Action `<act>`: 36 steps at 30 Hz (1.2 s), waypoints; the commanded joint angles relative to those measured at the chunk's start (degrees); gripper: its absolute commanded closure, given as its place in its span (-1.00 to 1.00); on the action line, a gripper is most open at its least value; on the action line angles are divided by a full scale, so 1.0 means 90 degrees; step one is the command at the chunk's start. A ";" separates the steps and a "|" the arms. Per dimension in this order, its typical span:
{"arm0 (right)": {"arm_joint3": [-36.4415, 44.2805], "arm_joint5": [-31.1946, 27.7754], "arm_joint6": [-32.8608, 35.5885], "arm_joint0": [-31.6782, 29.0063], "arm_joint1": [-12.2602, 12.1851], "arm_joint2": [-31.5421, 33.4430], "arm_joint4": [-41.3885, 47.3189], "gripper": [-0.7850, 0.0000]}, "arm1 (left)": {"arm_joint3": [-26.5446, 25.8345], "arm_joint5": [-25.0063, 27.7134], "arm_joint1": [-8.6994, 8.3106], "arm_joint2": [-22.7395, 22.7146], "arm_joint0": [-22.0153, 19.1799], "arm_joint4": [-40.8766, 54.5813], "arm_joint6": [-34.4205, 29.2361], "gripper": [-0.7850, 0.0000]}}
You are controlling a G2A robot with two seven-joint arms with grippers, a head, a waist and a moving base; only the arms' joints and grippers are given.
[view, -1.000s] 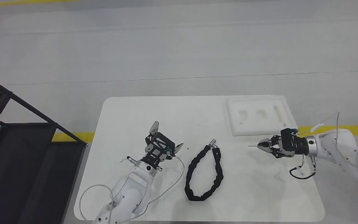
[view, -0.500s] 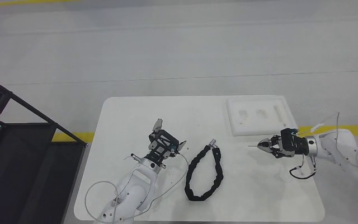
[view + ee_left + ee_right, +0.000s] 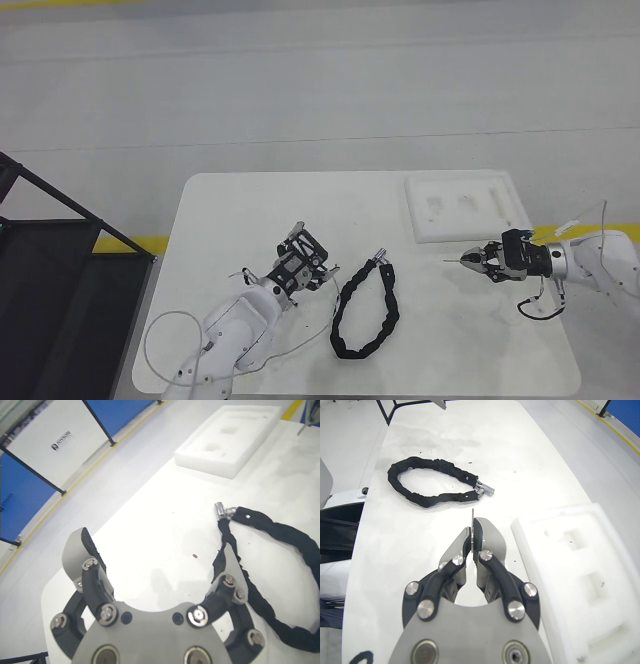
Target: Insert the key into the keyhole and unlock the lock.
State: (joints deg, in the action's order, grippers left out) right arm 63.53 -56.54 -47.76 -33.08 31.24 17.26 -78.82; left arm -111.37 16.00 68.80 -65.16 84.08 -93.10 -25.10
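The right gripper pinches the key by its head, blade jutting toward the chain lock on the table — held so, I'd judge, to meet the keyhole. The left gripper hangs spread wide beside the chain, near its silver cylinder — likely to steady it.

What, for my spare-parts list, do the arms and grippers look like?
The left arm and right arm are white. The left gripper and right gripper have grey base plates, black links, silver fingers with black ribbed pads. A white cable runs along the left arm, a black cable the right.
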 commanded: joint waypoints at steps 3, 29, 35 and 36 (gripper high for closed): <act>0.0000 0.0000 0.0000 0.0000 0.0000 0.0000 0.0000 1.00 | 0.0062 0.0641 0.0080 0.0232 -0.0522 0.1257 -0.1201 -1.00; 0.0000 0.0000 0.0000 0.0000 0.0000 0.0000 0.0000 1.00 | 0.1949 -0.1089 0.0696 0.1783 -0.2683 0.3928 -0.2749 -1.00; 0.0000 0.0000 0.0000 0.0000 0.0000 0.0000 0.0000 1.00 | 0.1949 -0.1089 0.0696 0.1783 -0.2683 0.3928 -0.2749 -1.00; 0.0000 0.0000 0.0000 0.0000 0.0000 0.0000 0.0000 1.00 | 0.1962 -0.1099 0.0695 0.1781 -0.2661 0.3941 -0.2735 -1.00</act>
State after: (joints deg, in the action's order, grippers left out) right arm 63.53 -56.54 -47.76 -33.08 31.24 17.26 -78.82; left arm -93.82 6.19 75.06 -49.12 59.95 -57.74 -49.83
